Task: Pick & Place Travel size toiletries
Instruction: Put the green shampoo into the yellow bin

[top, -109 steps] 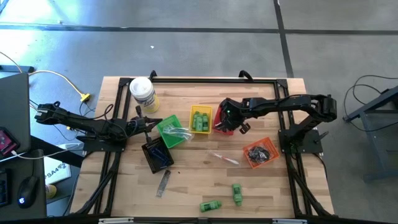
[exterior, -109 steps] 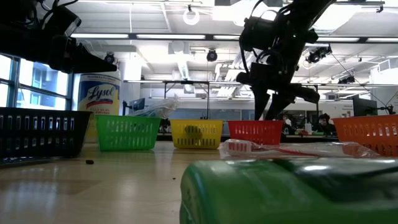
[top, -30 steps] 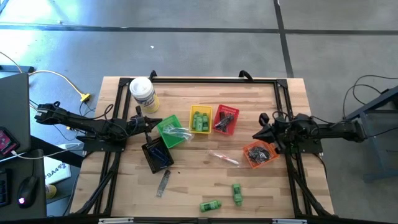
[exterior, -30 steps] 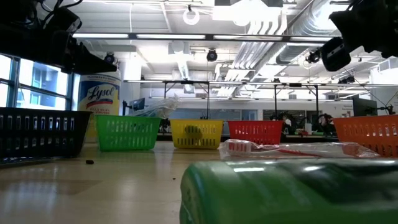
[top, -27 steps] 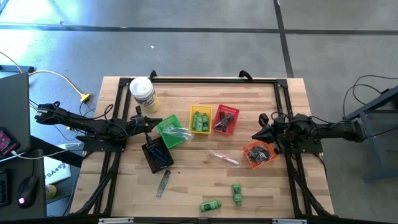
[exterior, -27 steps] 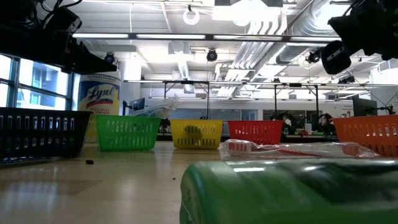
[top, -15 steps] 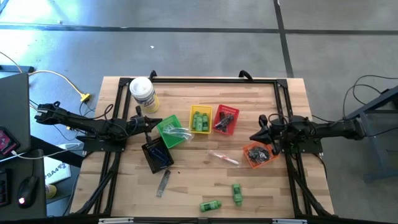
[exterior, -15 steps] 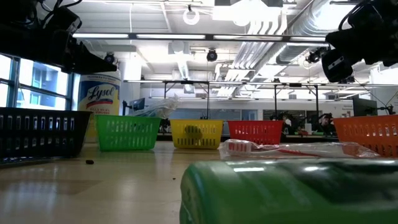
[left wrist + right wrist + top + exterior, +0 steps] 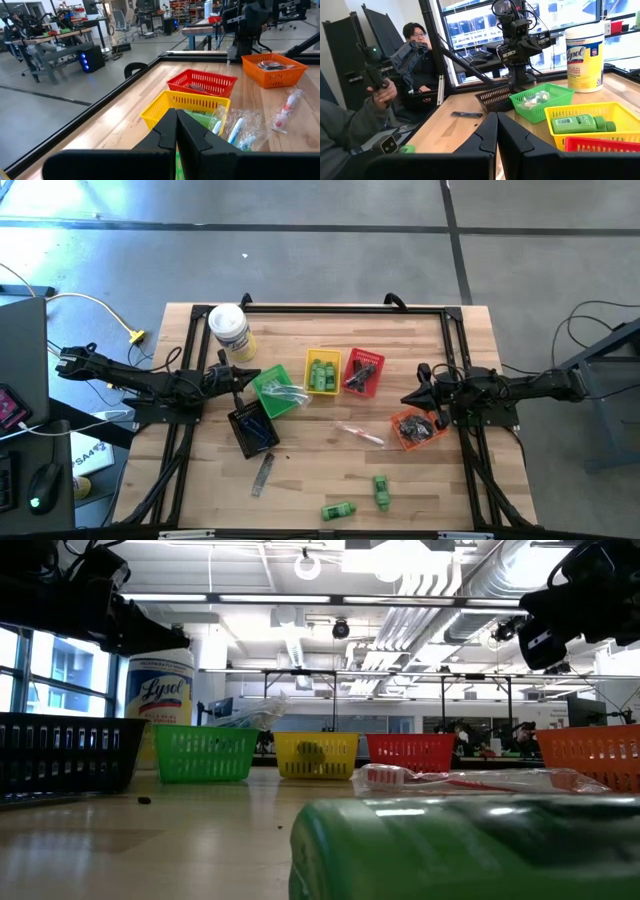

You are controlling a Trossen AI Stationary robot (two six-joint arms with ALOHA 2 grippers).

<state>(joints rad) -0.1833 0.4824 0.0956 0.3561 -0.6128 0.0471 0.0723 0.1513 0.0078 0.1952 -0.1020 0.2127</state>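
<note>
Two bright green mini bottles [image 9: 338, 509] [image 9: 381, 490] lie on the table near its near edge, and one fills the low view's foreground [image 9: 460, 850]. A clear wrapped stick [image 9: 360, 434] lies mid-table, and a grey comb [image 9: 263, 473] lies left of the bottles. More items sit in the yellow basket [image 9: 322, 372], red basket [image 9: 362, 372], orange basket [image 9: 417, 425], green basket [image 9: 275, 390] and black basket [image 9: 252, 428]. My left gripper [image 9: 243, 376] [image 9: 176, 131] is shut and empty beside the green basket. My right gripper [image 9: 408, 397] [image 9: 496, 132] is shut and empty, above the orange basket's far left corner.
A white canister with a yellow label [image 9: 230, 330] stands at the far left of the table. A dark frame [image 9: 340, 308] runs along the far edge. Bare wood shows between the baskets and the near edge. A seated person [image 9: 415, 55] shows beyond the table in the right wrist view.
My right gripper has moved back toward the table's right, and is now above the orange basket's far side. The toiletries and baskets have kept their places.
</note>
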